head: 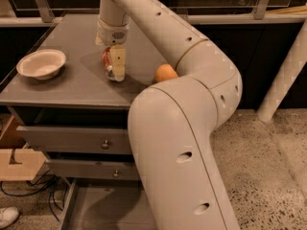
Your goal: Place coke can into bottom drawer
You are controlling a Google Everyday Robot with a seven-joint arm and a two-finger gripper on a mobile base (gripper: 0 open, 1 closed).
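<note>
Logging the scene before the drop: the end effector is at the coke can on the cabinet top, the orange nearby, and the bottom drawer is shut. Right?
No: the camera view shows the bottom drawer pulled open. The rest holds: the end effector is at the coke can on the cabinet top, the orange nearby.

You see, colours only: cream-beige gripper above grey cabinet top, right at coke can. Can red w/ silvery bit low down. Off-white arm, dotted w/ small dark holes. Bright orange fruit. White bowl. Grey upper drawers, silvery knobs. Plain darker grey bottom drawer. Beige-grey floor, speckled dark & light. Pale tan wood box. White shoe.
</note>
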